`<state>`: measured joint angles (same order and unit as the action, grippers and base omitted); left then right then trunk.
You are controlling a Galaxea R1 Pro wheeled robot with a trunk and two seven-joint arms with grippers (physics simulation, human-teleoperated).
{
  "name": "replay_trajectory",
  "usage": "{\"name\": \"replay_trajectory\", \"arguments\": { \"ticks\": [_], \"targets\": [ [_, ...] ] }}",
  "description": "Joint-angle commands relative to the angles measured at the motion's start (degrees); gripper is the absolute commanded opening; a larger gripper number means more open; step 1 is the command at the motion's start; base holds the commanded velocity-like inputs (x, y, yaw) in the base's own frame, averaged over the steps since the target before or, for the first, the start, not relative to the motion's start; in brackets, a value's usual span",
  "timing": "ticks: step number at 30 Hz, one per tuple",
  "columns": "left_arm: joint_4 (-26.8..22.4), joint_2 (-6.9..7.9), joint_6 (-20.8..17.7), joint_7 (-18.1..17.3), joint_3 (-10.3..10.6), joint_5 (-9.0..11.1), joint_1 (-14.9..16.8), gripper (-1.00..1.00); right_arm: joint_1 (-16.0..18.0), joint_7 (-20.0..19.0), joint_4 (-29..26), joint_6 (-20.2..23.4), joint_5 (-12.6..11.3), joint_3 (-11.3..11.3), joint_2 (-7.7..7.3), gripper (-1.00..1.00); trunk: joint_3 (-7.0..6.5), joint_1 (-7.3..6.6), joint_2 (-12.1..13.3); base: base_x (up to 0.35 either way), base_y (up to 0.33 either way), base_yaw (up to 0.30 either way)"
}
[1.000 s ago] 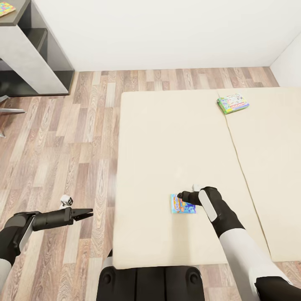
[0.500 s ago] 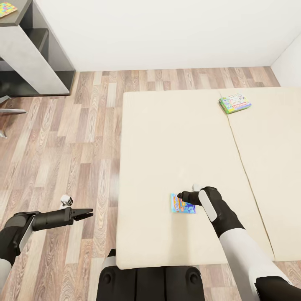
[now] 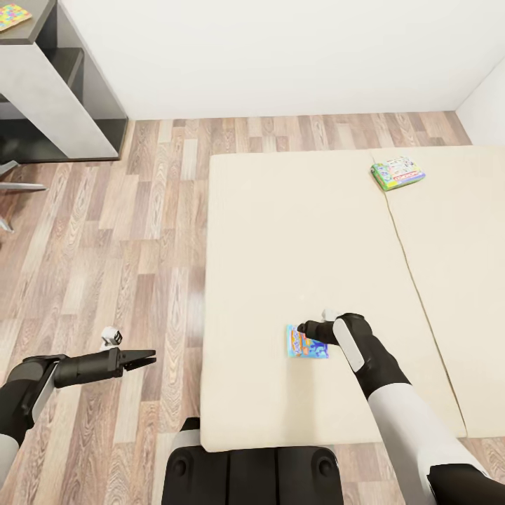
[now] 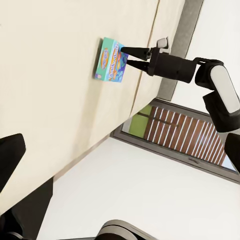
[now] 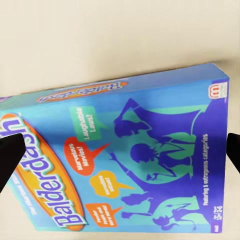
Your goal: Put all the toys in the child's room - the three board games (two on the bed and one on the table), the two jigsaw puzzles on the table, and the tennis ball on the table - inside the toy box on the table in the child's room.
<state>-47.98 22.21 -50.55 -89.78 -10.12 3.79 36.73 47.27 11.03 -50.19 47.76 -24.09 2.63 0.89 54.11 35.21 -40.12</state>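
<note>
A blue board game (image 3: 306,342) with white lettering is held above the beige bed (image 3: 294,231), near its front. My right gripper (image 3: 303,327) holds the box between its fingers. In the right wrist view the blue board game (image 5: 130,165) lies between the two dark fingertips (image 5: 9,160). The left wrist view shows the right gripper (image 4: 126,54) at the blue board game (image 4: 111,61). A white-green board game (image 3: 398,172) lies far back on the bed. My left gripper (image 3: 144,359) is open over the floor and holds nothing. A jigsaw puzzle (image 3: 12,15) lies on the dark side unit.
The side unit of the table (image 3: 49,84) stands at the back left against the white wall. A chair's legs (image 3: 14,186) show at the left edge. Wooden floor (image 3: 119,231) runs between the unit and the bed.
The whole picture has slid slightly, so the bed sits a little further right in view. Both arms keep their pose and the blue board game has moved along with the right gripper.
</note>
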Motion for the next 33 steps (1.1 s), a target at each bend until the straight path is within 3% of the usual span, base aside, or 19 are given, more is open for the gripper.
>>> {"name": "replay_trajectory", "arguments": {
  "ticks": [1,33],
  "targets": [
    [0.0,0.0,-0.6,-0.2,0.0,0.0,0.0,1.0,0.0,0.6,-0.1,0.1,-0.6,0.1,-0.01,1.0,0.04,0.02,0.0,0.0,0.011,0.0],
    [0.0,-0.05,-0.6,-0.2,0.0,0.0,0.0,1.0,0.0,0.6,-0.1,0.1,-0.6,0.1,-0.01,1.0,0.04,0.02,0.0,-0.008,0.064,0.0]
  ]
}}
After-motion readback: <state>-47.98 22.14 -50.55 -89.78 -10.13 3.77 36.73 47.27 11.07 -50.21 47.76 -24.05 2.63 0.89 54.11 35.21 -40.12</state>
